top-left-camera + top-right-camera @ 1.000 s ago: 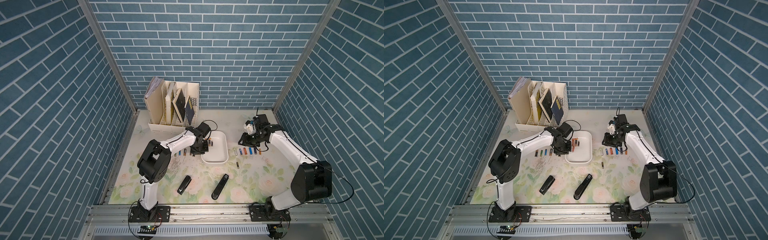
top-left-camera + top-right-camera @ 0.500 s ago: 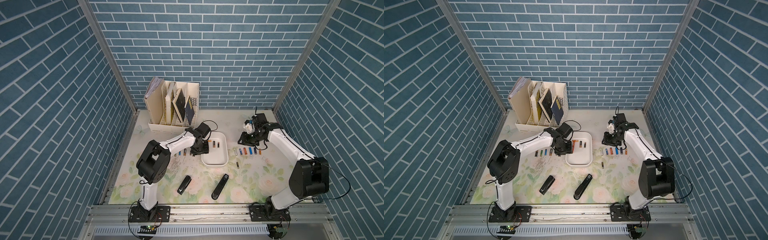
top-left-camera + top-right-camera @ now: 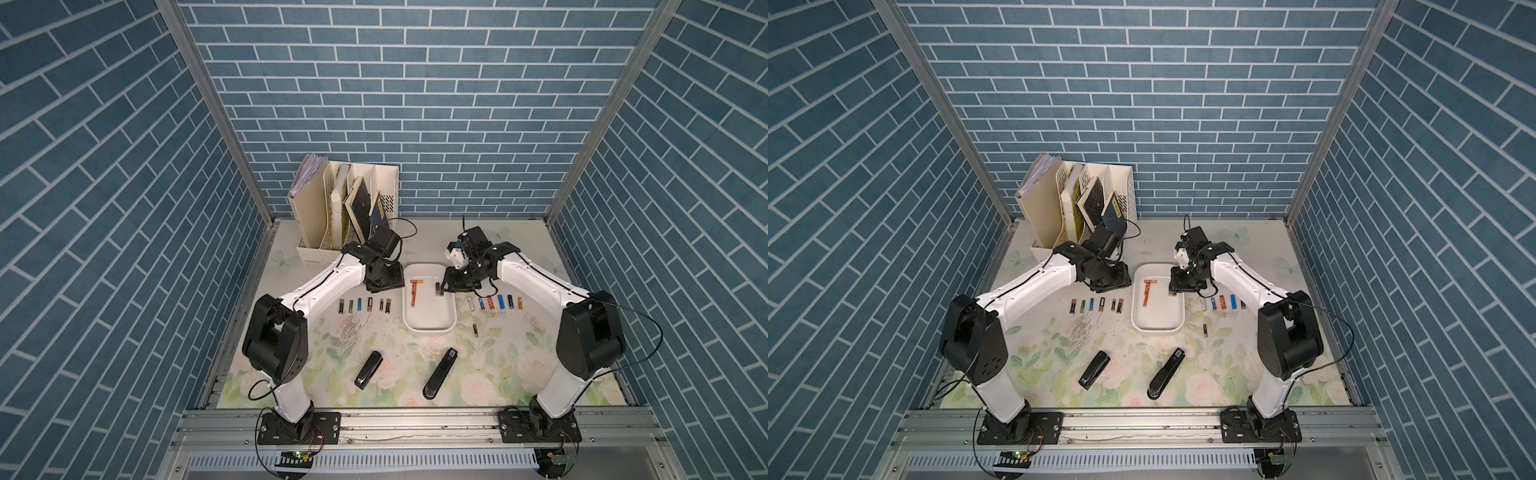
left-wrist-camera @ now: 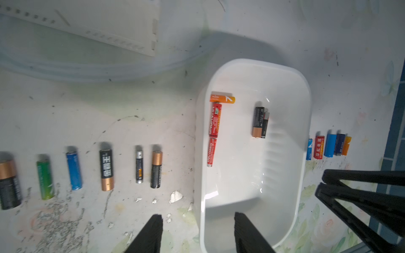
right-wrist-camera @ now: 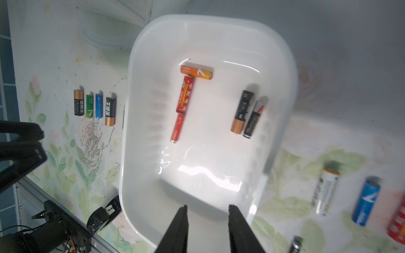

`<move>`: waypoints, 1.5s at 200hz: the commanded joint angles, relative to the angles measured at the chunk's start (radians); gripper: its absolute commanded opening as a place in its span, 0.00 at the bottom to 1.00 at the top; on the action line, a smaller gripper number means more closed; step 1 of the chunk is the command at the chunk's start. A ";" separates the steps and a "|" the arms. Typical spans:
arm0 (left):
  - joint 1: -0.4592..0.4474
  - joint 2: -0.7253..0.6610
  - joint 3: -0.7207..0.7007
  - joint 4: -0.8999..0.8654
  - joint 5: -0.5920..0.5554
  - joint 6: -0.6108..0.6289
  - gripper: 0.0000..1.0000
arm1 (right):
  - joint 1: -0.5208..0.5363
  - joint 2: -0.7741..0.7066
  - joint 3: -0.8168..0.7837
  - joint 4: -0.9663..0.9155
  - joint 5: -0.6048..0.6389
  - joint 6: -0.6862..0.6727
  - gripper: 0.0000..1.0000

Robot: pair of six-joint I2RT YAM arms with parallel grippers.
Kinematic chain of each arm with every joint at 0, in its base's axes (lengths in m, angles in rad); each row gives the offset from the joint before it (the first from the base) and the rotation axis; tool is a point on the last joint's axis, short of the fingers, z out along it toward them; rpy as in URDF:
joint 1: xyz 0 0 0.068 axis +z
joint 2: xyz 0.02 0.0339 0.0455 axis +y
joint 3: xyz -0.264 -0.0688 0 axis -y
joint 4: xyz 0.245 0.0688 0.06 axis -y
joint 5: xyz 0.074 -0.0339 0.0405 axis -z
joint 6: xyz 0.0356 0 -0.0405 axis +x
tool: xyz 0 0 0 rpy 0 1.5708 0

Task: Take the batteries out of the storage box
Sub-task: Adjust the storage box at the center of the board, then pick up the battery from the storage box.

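The white storage box point(image 3: 429, 323) lies mid-table between my arms. Several batteries lie inside it: an orange one point(image 5: 196, 72), two red ones point(image 5: 185, 94) end to end, and a black-and-gold one point(image 5: 242, 111) beside a thin black one point(image 5: 254, 119). More batteries lie in a row left of the box point(image 3: 365, 305) and a row right of it point(image 3: 494, 302). My left gripper point(image 4: 198, 221) is open and empty, hovering near the box's left wall. My right gripper point(image 5: 207, 210) hangs over the box's right side, open, nothing between its fingers.
A lone battery point(image 3: 475, 330) lies in front of the right row. Two black staplers point(image 3: 368, 370) point(image 3: 440, 373) lie nearer the front edge. Loose staples point(image 3: 351, 328) are scattered in front of the left row. A cream file organizer point(image 3: 347, 216) stands at the back left.
My left gripper's jaws have opened and it has drawn slightly left, uncovering the box. My right gripper has moved left from the right row to the box's right side.
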 commanded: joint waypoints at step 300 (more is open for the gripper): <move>0.212 -0.236 -0.355 0.068 0.085 0.176 0.61 | 0.237 0.399 0.228 0.013 0.294 0.095 0.36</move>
